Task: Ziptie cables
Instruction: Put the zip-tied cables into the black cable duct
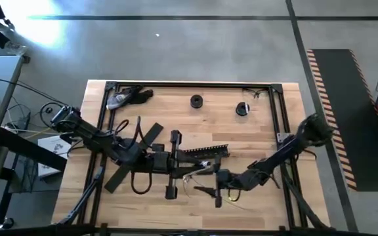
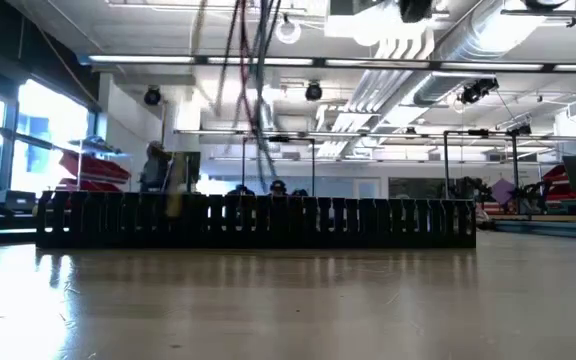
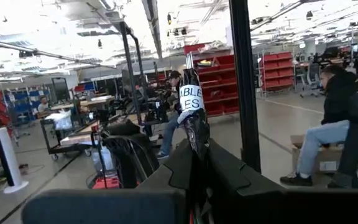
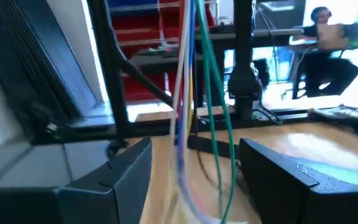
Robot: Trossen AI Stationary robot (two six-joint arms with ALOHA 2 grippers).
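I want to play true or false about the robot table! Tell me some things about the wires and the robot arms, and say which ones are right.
1. The cables run between the right gripper's two dark fingers. True.
2. The right gripper is shut tight on the cables. False: its fingers stand apart, open, with the cables loose between them.
3. Two small round black things sit near the table's far edge. True.
4. The long black slotted channel is lying on the floor. False: it stands on the wooden table.
5. The left gripper holds something with a white label. True.
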